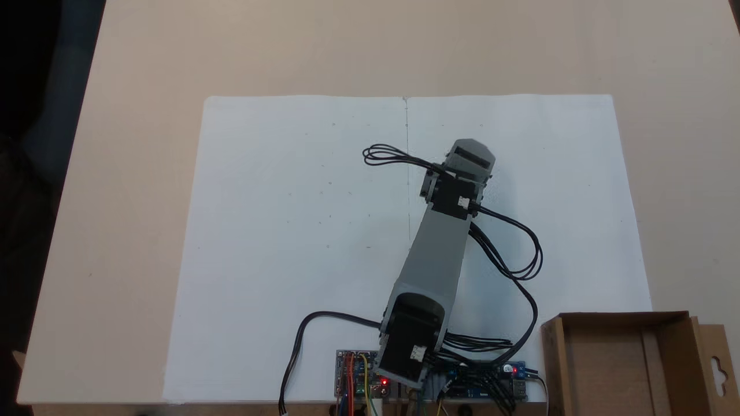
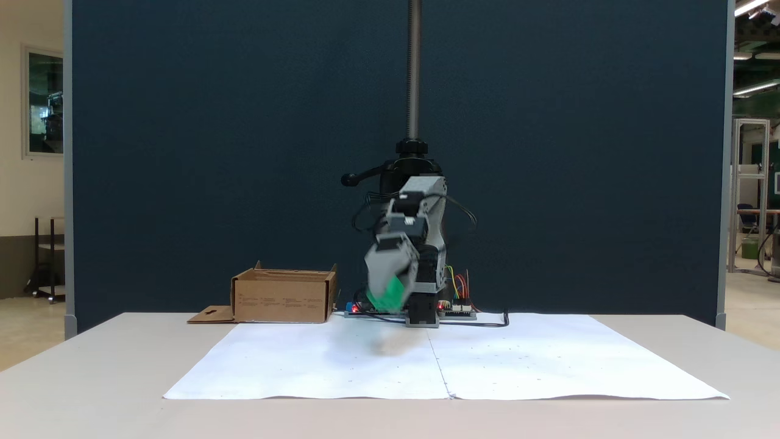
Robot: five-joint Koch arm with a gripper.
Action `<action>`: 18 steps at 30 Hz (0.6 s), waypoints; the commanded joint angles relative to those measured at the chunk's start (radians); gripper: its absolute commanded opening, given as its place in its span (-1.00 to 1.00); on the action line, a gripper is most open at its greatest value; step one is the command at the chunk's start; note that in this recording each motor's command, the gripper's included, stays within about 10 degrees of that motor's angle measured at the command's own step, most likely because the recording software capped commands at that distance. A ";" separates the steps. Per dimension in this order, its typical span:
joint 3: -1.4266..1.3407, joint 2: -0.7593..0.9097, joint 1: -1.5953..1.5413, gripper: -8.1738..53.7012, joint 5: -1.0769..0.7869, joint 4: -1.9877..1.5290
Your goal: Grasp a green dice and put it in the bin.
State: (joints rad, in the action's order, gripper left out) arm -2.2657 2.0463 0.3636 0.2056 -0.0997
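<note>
In a fixed view from the front, the green dice (image 2: pixel 387 294) hangs well above the white paper, and my gripper (image 2: pixel 390 292) is shut on it, pointing down and a little blurred. From above, the gripper's grey back shows past the arm's wrist (image 1: pixel 466 164) and covers the dice. The bin (image 1: pixel 621 361) is a brown cardboard box with low walls at the lower right of that view, its flap with the keyhole cutout (image 1: pixel 720 370) on its right. Seen from the front, the bin (image 2: pixel 283 297) stands to the left of the arm, apart from the gripper.
A large white paper sheet (image 1: pixel 289 242) covers the middle of the tan table (image 1: pixel 133 173). The arm's base and circuit boards (image 1: pixel 370 378) with loose black cables (image 1: pixel 509 254) sit at the near edge beside the bin. A dark blue screen (image 2: pixel 213 152) stands behind the table.
</note>
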 commanded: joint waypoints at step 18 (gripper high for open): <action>0.377 0.017 1.243 -0.32 0.023 0.021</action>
State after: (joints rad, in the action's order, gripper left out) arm -1.9880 2.0494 1.6199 0.2056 -0.0997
